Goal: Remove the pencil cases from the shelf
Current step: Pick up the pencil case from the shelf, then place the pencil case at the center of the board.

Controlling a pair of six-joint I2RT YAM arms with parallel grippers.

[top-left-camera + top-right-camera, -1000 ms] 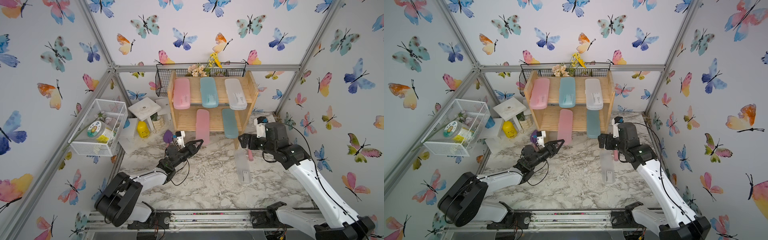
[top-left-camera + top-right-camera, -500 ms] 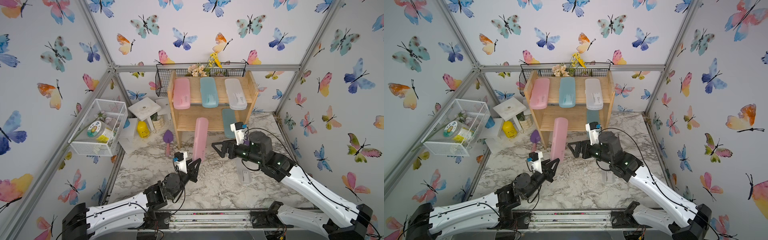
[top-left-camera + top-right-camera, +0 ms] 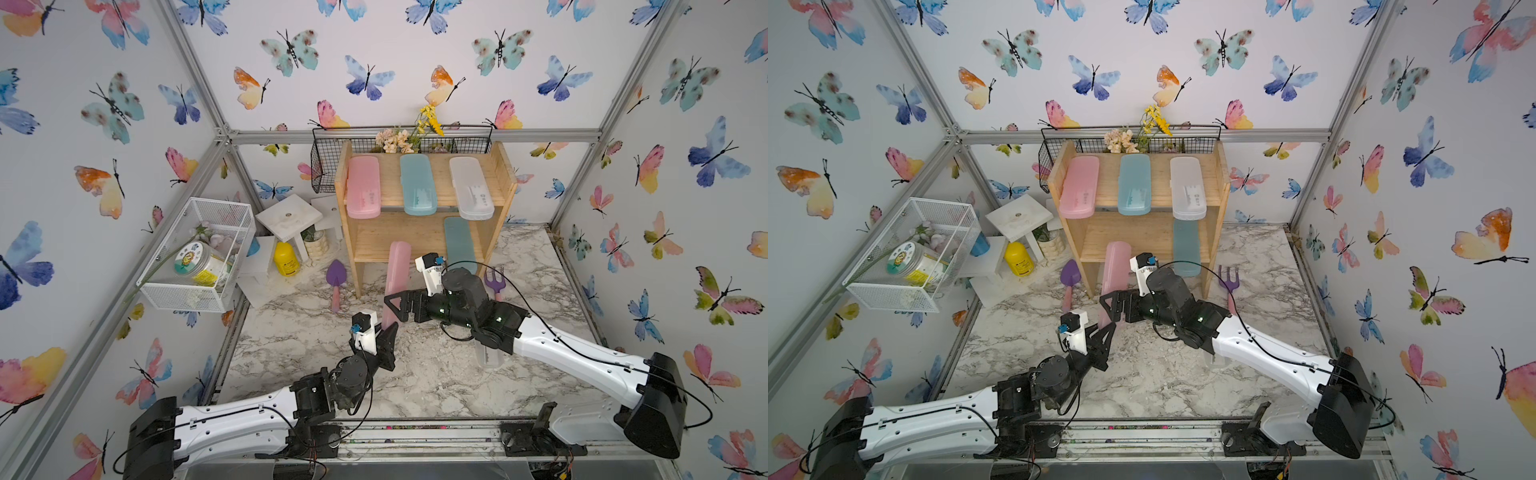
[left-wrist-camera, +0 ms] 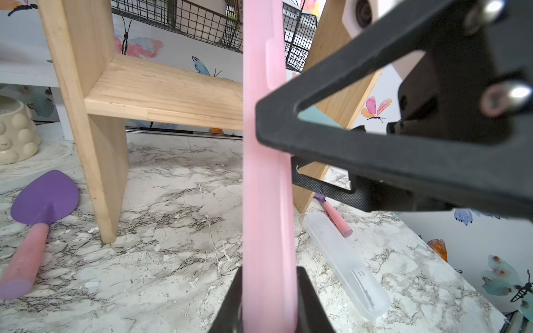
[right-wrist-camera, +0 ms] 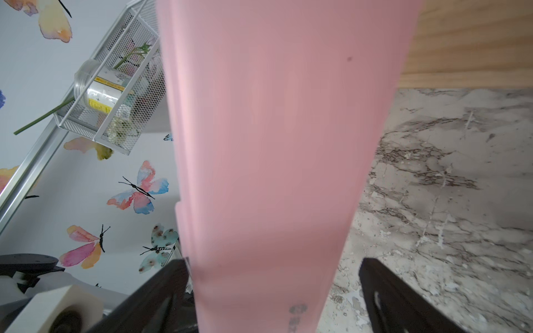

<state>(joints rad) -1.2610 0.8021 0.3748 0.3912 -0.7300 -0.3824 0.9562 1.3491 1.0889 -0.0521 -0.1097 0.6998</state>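
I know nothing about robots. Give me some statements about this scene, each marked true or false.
1. The left gripper is clamped on a pink pencil case. True.
2. The top tier of the shelf holds nothing. False: three cases lie there, the upper pink case, the upper teal case and the upper white case.
3. The right gripper is shut. False: its jaws stand open on either side of that pink pencil case.
4. A frosted case lies on the marble table. True.

A purple trowel (image 3: 336, 275) and purple fork (image 3: 495, 283) lie on the marble tabletop (image 3: 424, 382).
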